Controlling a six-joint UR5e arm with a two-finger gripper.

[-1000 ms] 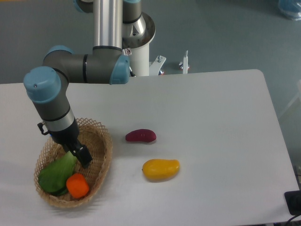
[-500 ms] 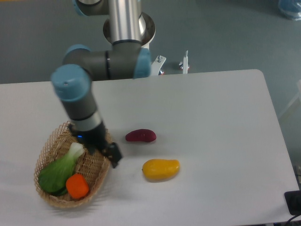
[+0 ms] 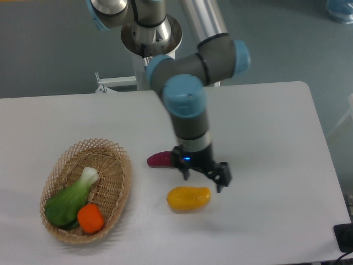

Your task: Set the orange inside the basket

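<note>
No readable writing or brand marks anywhere; only a small blue light on the gripper's wrist body.

Counts: 1 orange, 1 basket, 1 green leafy veg w/ white stem, 1 purple oblong veg, 1 yellow mango-shaped fruit, 1 arm, 1 gripper.

Orange sits inside the basket, lower left of frame, at the basket's near end, touching the green leafy veg, which lies diagonally w/ its white stem pointing up-right. Basket is oval, tan wicker, on the white table.

Arm: base column at top centre, silver link running down from top centre to a grey elbow w/ blue caps, then the forearm/wrist dropping roughly vertical at mid-frame. Gripper points down at the table, centre of frame, well apart from the basket. It hangs just above and slightly right of the yellow fruit, w/ the purple veg just beside it on the left, partly hidden behind the wrist body. Fingers are spread w/ a gap between them, nothing held – released. The fingertips touch neither the table nor the yellow fruit.

Black object corner at lower right edge of frame, too little visible to ID.
</note>
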